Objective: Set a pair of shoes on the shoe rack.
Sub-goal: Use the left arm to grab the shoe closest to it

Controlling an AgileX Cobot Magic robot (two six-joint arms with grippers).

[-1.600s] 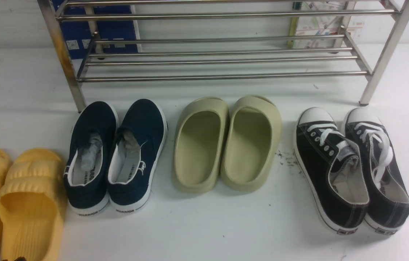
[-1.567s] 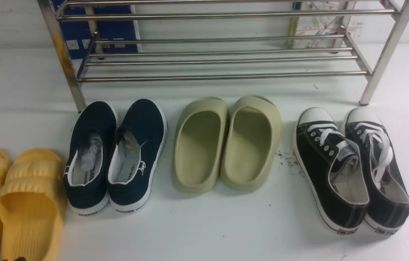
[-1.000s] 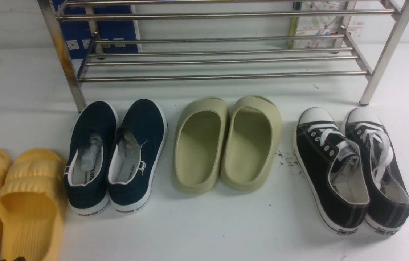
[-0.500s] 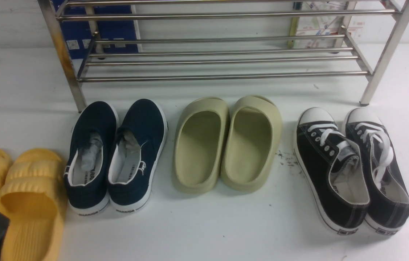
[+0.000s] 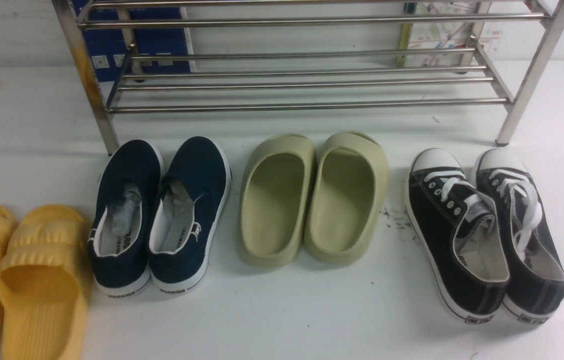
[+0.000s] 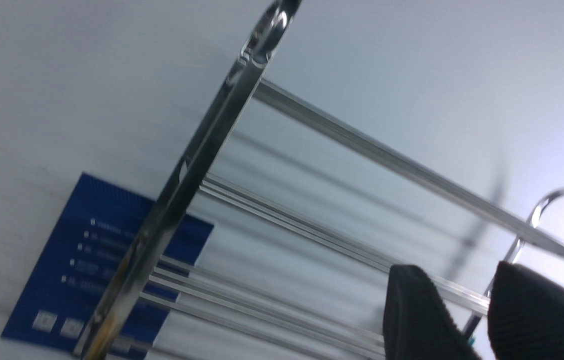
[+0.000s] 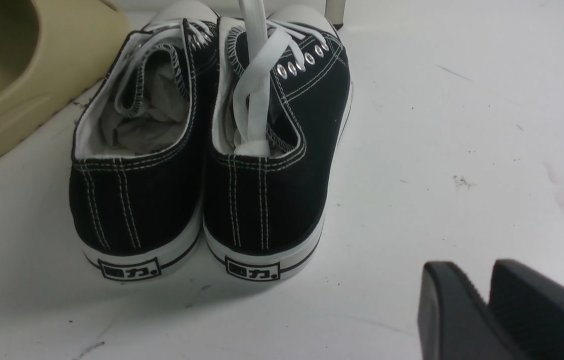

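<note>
left pincer (image 6: 458, 274) slightly apart, right pincer (image 7: 469, 270) a little apart, black sneakers (image 7: 256, 200) heel-labelled 回力

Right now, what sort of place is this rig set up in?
Likely a staged lab test bench, not a hallway: a steel shoe rack stands on a white surface, navy slip-ons and olive slides are lined up before it, and a blue placard sits behind.
</note>
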